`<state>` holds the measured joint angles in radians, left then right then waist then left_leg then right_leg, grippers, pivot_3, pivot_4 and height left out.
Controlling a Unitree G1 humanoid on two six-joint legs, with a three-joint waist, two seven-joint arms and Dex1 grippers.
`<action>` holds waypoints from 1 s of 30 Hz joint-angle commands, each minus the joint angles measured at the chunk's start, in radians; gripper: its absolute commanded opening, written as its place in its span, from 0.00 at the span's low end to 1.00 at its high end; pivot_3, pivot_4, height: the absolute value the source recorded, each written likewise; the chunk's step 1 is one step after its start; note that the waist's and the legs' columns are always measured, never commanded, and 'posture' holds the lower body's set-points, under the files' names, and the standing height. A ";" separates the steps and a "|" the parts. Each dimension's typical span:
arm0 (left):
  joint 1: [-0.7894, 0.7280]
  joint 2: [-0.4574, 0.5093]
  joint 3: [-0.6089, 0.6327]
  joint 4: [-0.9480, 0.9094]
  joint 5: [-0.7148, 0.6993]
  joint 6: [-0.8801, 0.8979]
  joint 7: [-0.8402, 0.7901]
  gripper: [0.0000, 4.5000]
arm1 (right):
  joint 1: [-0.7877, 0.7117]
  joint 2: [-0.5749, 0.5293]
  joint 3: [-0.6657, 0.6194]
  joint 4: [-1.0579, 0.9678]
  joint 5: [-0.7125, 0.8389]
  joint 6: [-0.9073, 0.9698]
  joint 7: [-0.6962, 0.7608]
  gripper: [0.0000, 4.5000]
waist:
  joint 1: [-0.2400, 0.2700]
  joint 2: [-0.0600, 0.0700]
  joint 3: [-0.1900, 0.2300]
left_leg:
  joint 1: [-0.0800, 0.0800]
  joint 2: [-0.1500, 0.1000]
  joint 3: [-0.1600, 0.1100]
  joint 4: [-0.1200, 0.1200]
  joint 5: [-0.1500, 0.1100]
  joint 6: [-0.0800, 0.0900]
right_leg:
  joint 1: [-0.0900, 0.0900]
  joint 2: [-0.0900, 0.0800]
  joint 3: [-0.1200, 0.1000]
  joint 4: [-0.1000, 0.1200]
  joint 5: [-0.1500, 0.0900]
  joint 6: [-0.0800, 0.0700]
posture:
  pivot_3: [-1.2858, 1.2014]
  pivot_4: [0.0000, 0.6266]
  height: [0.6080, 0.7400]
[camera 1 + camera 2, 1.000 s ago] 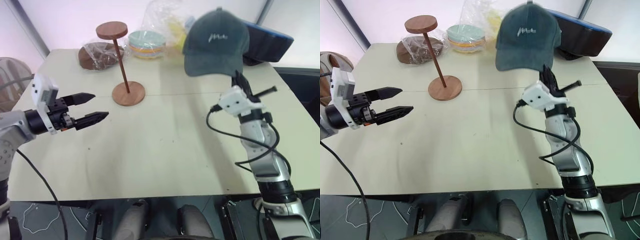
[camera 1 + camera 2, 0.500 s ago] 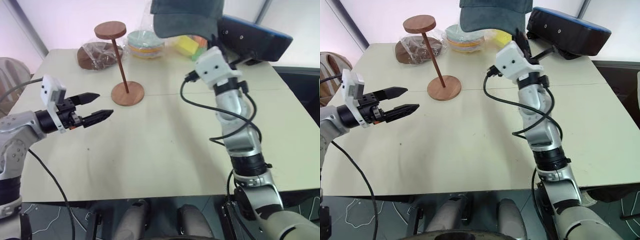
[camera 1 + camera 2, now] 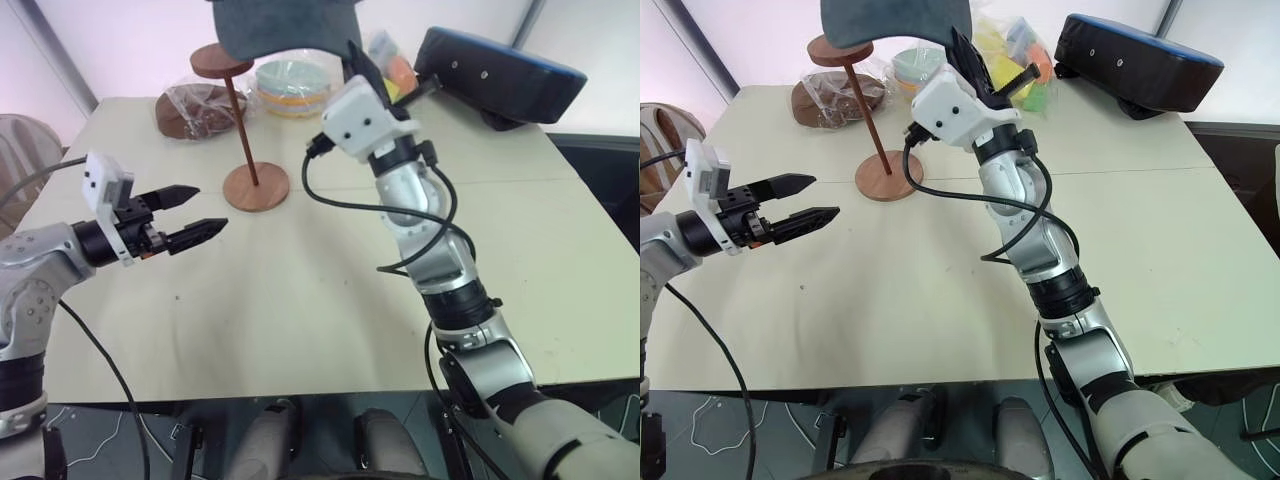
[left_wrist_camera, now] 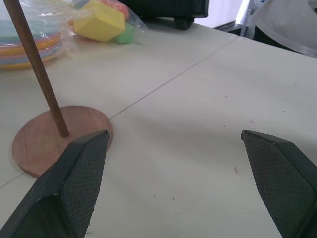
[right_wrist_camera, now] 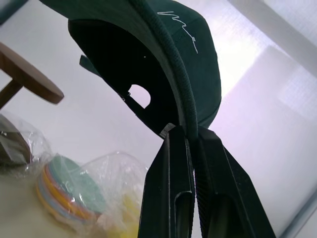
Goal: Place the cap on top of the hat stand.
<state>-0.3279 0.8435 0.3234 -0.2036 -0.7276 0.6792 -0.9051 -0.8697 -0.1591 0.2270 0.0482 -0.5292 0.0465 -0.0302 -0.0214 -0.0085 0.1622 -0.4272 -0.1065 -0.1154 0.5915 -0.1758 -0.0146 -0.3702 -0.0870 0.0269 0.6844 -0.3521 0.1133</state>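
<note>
The cap [image 3: 283,28] is at the top centre of the frame, carried aloft by the right gripper [image 5: 189,136], whose jaws are pinching the brim edge (the right wrist view shows the brim rim clamped between the two fingers). Holding by the brim leaves the crown hanging open side down, which is the attitude required for seating it over a disc.

The hat stand [image 3: 244,130] stands in the upper left of the frame on the desk [image 3: 330,300], its base flat and its rod slightly tilted in the picture. The cap's lower edge sits just above and to the right of the top disc; it is not yet seated.

The left gripper [image 3: 187,213] hangs at mid left with jaws spread and nothing between them, pointing toward the stand's base and well apart from it. This probably readies it to steady the stand.

Clearances: a plastic-wrapped brown object [image 3: 195,108] lies behind the stand at upper left; bagged bowls [image 3: 293,88] lie just to its right; a dark case [image 3: 500,72] occupies the upper right. Open desk lies in front of the stand.
</note>
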 commanded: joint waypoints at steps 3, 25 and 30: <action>-0.005 0.002 0.024 -0.032 0.003 -0.022 0.014 1.00 | -0.038 0.048 0.022 0.030 0.021 -0.062 -0.011 0.01 | -0.003 0.000 0.000 | 0.000 0.000 0.000 0.000 0.000 0.000 | 0.000 0.000 0.000 0.000 0.000 0.000 | 0.52 0.24 1.00; 0.027 0.013 0.047 -0.070 -0.009 -0.007 0.043 1.00 | -0.064 0.185 0.126 0.216 -0.021 -0.147 -0.065 0.01 | -0.023 0.000 0.000 | 0.000 0.001 0.000 -0.002 0.002 -0.003 | -0.002 0.001 0.000 0.001 0.000 -0.001 | 0.52 0.24 1.00; 0.033 0.021 0.058 -0.076 -0.013 -0.002 0.045 1.00 | -0.051 0.190 0.141 0.236 -0.020 -0.154 -0.061 0.01 | -0.023 0.000 0.000 | 0.000 0.001 -0.001 -0.002 0.002 -0.003 | -0.002 0.001 0.000 0.001 0.000 -0.001 | 0.52 0.24 1.00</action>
<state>-0.2907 0.8461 0.3394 -0.2491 -0.7299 0.6834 -0.8644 -0.8997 0.0177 0.3656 0.3048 -0.5476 -0.0786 -0.0799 -0.0447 -0.0085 0.1623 -0.4272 -0.1060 -0.1160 0.5894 -0.1740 -0.0176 -0.3718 -0.0856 0.0271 0.6851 -0.3524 0.1127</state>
